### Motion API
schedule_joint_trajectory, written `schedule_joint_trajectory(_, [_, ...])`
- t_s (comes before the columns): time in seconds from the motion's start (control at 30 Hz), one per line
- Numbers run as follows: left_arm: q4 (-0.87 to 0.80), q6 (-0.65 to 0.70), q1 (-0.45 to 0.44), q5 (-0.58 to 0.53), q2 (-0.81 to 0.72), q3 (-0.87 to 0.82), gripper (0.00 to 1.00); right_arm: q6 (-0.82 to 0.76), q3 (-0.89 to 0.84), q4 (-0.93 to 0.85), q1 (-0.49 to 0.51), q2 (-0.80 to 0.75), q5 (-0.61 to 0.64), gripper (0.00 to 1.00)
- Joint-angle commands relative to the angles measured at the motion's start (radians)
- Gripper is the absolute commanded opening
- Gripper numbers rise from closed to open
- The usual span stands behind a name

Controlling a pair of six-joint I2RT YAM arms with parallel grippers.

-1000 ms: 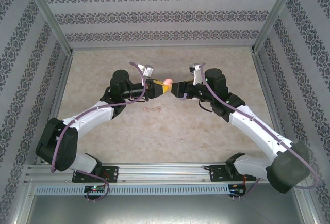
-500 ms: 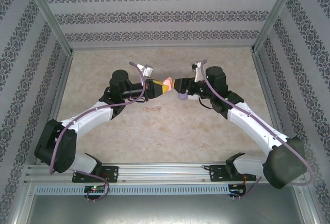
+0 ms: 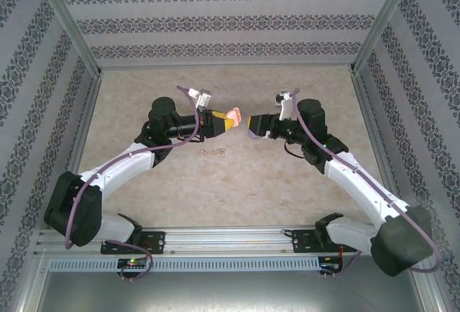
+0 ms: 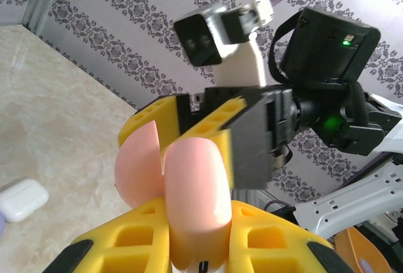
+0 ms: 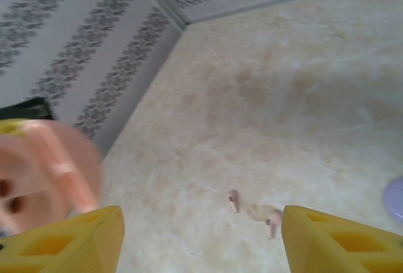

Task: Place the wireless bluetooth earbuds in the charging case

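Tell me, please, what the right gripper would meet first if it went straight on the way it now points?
Most likely the pink case held by the left gripper, just ahead of the right gripper. Its wrist view shows the case off to one side, so it might miss.

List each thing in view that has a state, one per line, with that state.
pink case: lid open, held in the left gripper.
left gripper: shut on the pink case.
right gripper: open, empty.
pinkish earbuds: two lying loose on the table, not in a case.
white case: closed, lying on the table.
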Motion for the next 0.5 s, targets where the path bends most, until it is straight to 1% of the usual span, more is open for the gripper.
schedule_joint_trajectory(0.0, [0.058,-0.011,-0.012,0.044,0.003,0.024,0.00,0.004,-0.009,0.055,-0.002,-0.033,-0.115,0.66])
schedule_joint_trajectory(0.27, [0.061,-0.019,-0.017,0.053,0.005,0.038,0.00,0.028,0.023,0.087,0.017,-0.011,-0.127,0.59])
schedule_joint_trajectory(0.47, [0.063,-0.021,-0.026,0.052,0.011,0.044,0.00,0.033,0.042,0.107,0.046,0.029,-0.105,0.59])
